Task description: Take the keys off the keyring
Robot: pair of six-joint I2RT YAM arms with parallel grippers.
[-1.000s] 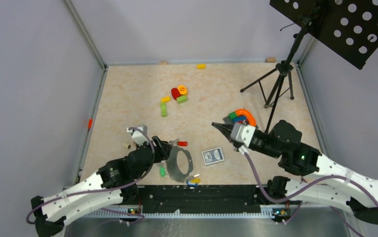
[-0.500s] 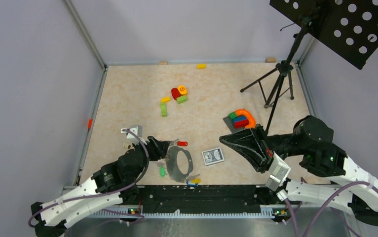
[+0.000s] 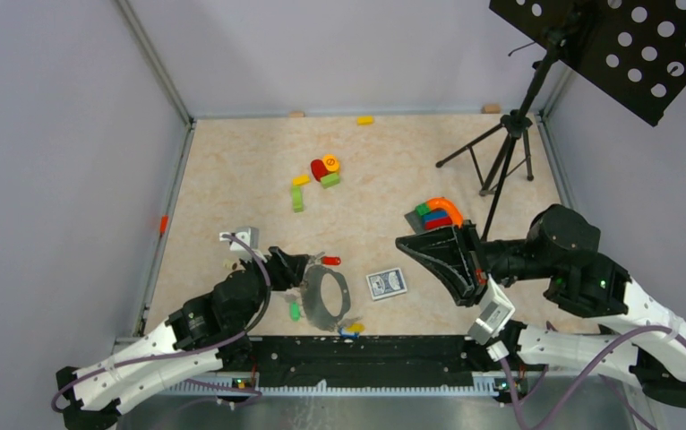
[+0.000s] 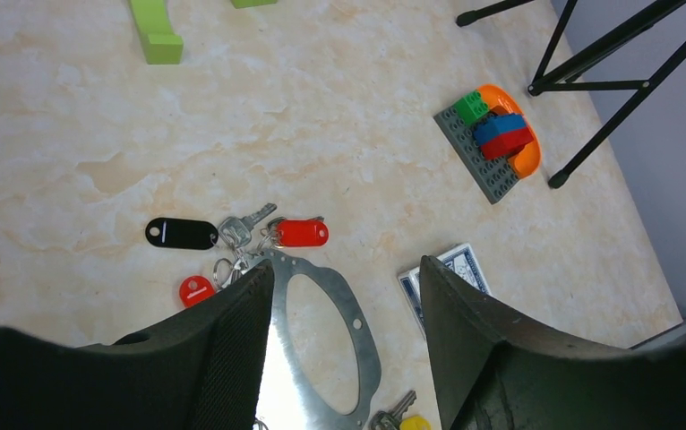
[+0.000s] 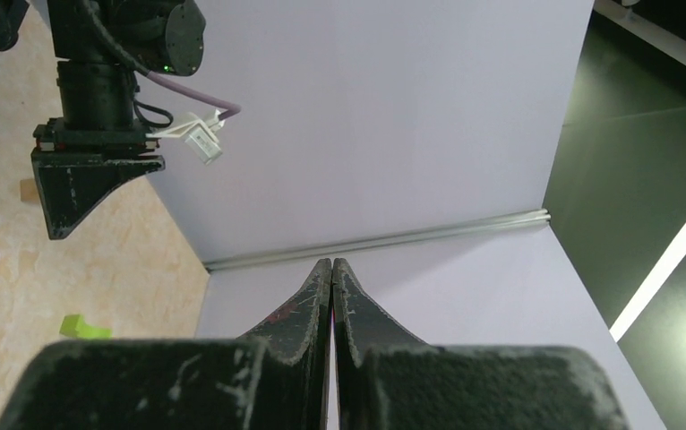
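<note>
The keyring (image 3: 338,288), a large thin grey metal loop, lies flat near the table's front edge. In the left wrist view the keyring (image 4: 364,333) runs between my fingers. Keys hang at its far end with a red tag (image 4: 302,233), a black tag (image 4: 181,233) and a small round red tag (image 4: 196,290). A key with a yellow tag (image 4: 410,422) lies at its near end. My left gripper (image 4: 347,264) is open low over the ring, its left finger at the ring's left edge. My right gripper (image 3: 400,241) is raised, shut and empty; in its wrist view the right gripper (image 5: 332,261) points at the wall.
A playing-card box (image 3: 386,283) lies right of the ring. An orange arch with blocks on a grey plate (image 3: 438,215) sits under my right gripper. Toy blocks (image 3: 324,168) and a green piece (image 3: 297,199) lie mid-table. A black stand's tripod (image 3: 501,157) is back right.
My right arm has lifted off the table, rolled over and drawn back a little, still shut. My left gripper has shifted slightly along the ring's left side.
</note>
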